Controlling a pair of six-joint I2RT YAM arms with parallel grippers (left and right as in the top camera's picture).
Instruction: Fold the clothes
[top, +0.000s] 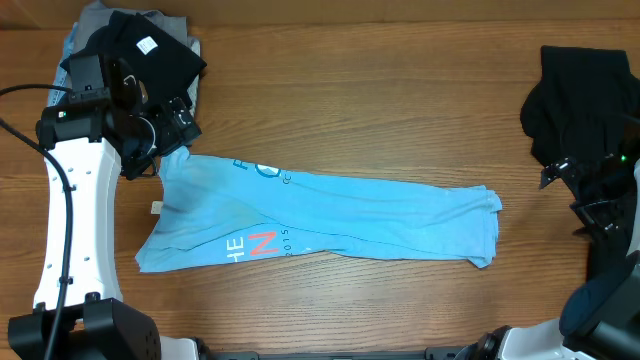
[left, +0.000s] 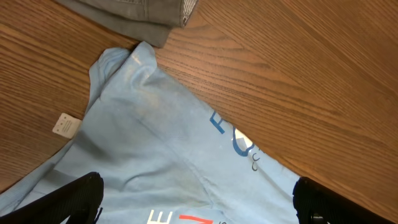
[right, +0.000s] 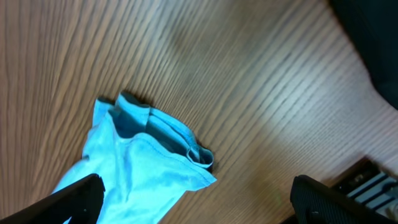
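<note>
The light blue T-shirt (top: 330, 215) lies folded into a long strip, coral-red letters showing.

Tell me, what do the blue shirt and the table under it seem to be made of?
The blue shirt looks like soft, matte knit cloth, probably cotton: it lies limp, with gentle creases and stitched hems. The table shows brown wood grain with a smooth, slight sheen; whether that is solid wood or a printed laminate cannot be told.

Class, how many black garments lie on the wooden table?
2. One black cloth garment tops the grey fabric, far left; another black garment lies far right. Piles may hide more.
</note>
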